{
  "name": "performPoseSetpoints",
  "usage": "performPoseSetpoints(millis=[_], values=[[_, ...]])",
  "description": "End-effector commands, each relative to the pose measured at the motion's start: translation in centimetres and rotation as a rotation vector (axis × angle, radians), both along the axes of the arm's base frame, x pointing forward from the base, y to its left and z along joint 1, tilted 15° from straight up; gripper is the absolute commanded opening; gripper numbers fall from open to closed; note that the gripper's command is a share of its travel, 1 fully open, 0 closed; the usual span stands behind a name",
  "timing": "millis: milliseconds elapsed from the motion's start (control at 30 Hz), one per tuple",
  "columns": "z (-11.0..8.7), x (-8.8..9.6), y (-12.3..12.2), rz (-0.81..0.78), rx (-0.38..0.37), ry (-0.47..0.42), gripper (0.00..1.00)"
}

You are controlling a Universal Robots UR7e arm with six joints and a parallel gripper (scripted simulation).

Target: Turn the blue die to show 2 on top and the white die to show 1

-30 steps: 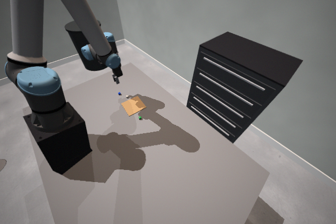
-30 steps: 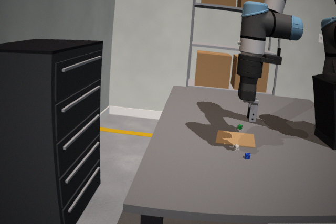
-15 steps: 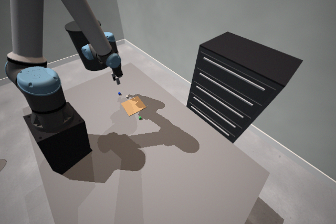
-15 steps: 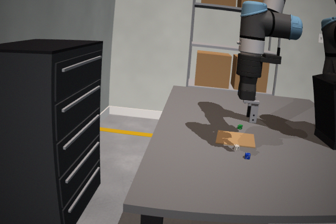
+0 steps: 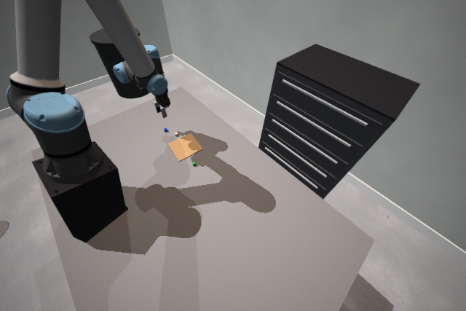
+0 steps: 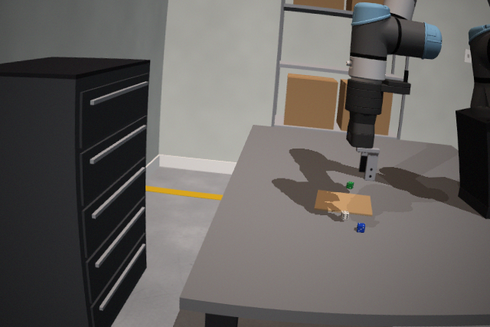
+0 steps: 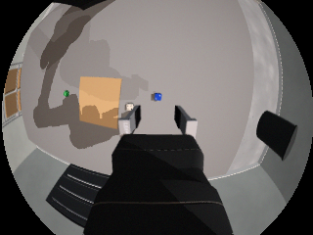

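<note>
Claw (image 5: 161, 112) (image 6: 366, 175) (image 7: 157, 112) hangs above the table (image 5: 263, 255) (image 6: 316, 272) (image 7: 205, 73), fingers wide apart, nothing between them. Clock positions below: wrist view, top edge = 12.

Layout, taken from the middle of the mat (image 5: 180, 149) (image 6: 338, 201) (image 7: 100, 93):
- White die (image 5: 175, 133) (image 6: 344, 215) (image 7: 129, 106): 3 o'clock, just off the edge.
- Blue die (image 5: 165, 130) (image 6: 360, 227) (image 7: 157, 97): also 3 o'clock, farther out, on the table. Seen from the finger gap, it sits at 12.
- Green die (image 5: 194, 163) (image 6: 350, 185) (image 7: 67, 93): 9 o'clock, off the mat. Mat looks flat.

Stage: probably lining up on the blue die. Neither die to be turned is on the mat, so both placements remain. Top numbers too small to read with confidence.

Risks, as judged:
1. Descent with the fingers this wide: the 9 o'clock finger could clip the white die and roll it to another face. Cause: narrow spacing between the two dice.
2. Off-centre grip on blue: a small cube may twist or squirt out, so a planned quarter-turn ends on the wrong number.
3. Wrong turn chosen through misreading the top face.
4. Reaching low for white could push or lift the mat edge.
5. Release slightly high or tilted: die tumbles, or rests half over the edge.
6. Drifting toward 9 o'clock risks bumping green, whose top must not change.
</note>
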State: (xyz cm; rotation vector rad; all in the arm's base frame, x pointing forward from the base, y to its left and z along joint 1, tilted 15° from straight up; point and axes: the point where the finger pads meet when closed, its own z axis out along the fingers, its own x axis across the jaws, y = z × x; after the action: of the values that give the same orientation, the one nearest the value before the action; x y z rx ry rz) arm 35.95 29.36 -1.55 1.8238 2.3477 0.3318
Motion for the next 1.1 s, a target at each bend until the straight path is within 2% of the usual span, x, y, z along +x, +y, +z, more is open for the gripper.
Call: performPoseSetpoints(millis=[0,367,500,600,1000,1067], values=[[-0.2,0.0,0.0,0.067,-0.017,-0.007,1.0],[-1.5,-0.1,-0.2,0.404,-0.105,-0.035,1.0],[-1.6,-0.1,-0.2,0.449,-0.117,-0.039,1.0],[-2.1,0.0,-0.2,0.579,-0.151,-0.05,1.0],[-3.2,0.2,0.0,0.924,-0.242,-0.079,1.0],[-3.2,0.2,0.0,0.924,-0.242,-0.079,1.0]])
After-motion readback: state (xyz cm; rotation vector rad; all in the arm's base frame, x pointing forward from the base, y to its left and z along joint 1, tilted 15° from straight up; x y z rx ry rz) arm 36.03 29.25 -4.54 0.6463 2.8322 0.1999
